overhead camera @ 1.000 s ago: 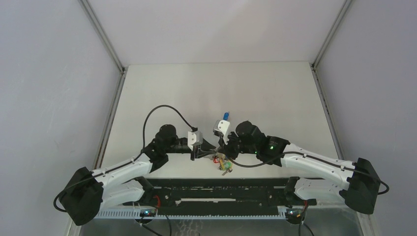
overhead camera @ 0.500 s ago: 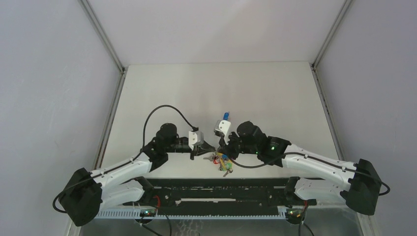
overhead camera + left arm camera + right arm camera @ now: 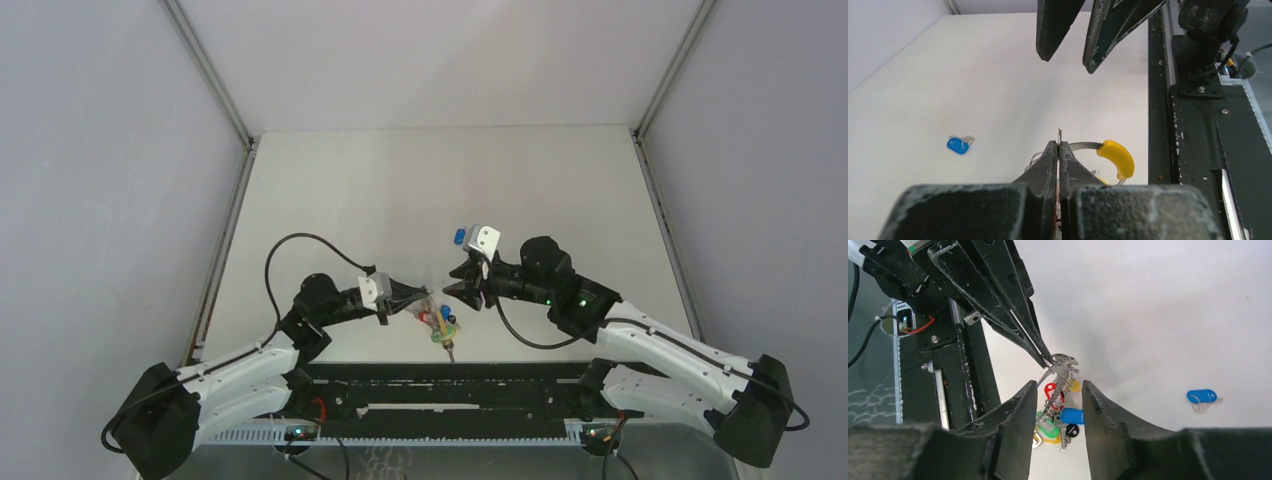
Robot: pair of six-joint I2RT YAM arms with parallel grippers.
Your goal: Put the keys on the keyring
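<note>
Near the front edge of the tabletop (image 3: 400,180), between the two arms, the left end effector (image 3: 1059,148) is clamped tight on the keyring (image 3: 1115,156); it pinches the thin grey metal so that the yellow curved section juts out to one side, probably to keep the loop steady and presented for threading. A bunch of keys (image 3: 1057,421) with red, green, blue, black and yellow heads dangles beneath that grip; whether the lowest of them touch the surface I cannot tell. The right end effector (image 3: 1059,386) faces the ring with its jaws partly apart and nothing between them; it looks free to fetch a key. A lone blue key (image 3: 959,145) lies flat farther back on the tabletop, well apart from the ring, and by my judgement it is the one left to add. The left fingers cover the spot they grip, so the ring's opening is hidden. Whether every key in the bunch is truly threaded is hard to make out; from overhead the cluster is too small to sort.
</note>
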